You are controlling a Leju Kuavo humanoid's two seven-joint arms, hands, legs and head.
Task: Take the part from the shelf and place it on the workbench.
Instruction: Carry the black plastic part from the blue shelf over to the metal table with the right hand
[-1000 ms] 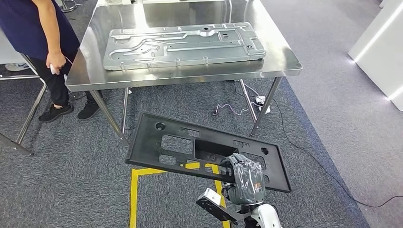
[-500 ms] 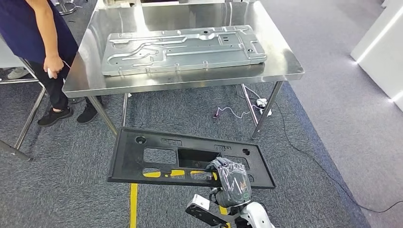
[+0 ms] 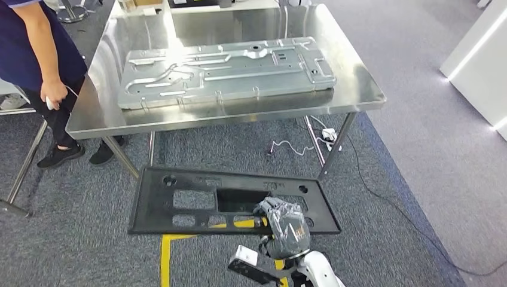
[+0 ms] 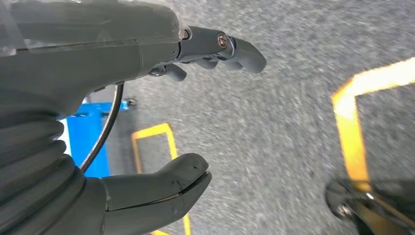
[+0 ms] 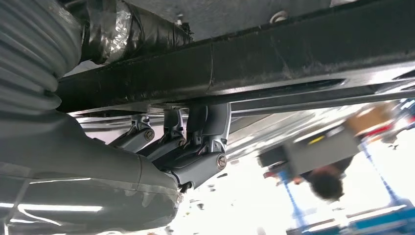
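The part is a long black plastic panel (image 3: 197,200) with several cut-outs, held flat in the air in front of the steel workbench (image 3: 359,84). My right hand (image 3: 286,223) grips the panel's near edge; in the right wrist view its fingers (image 5: 195,142) hook over the panel's black rim (image 5: 293,54). My left hand (image 4: 161,117) hangs over the grey carpet, fingers apart, with nothing in it.
A large stamped metal plate (image 3: 221,72) lies across most of the workbench top. A person (image 3: 36,54) in dark clothes stands at the table's left end. Yellow tape (image 3: 164,257) marks the carpet below the panel. A cable (image 3: 370,173) trails on the floor to the right.
The camera has moved nearer the workbench. The black panel has levelled out and swung left in my right hand, which still holds it.
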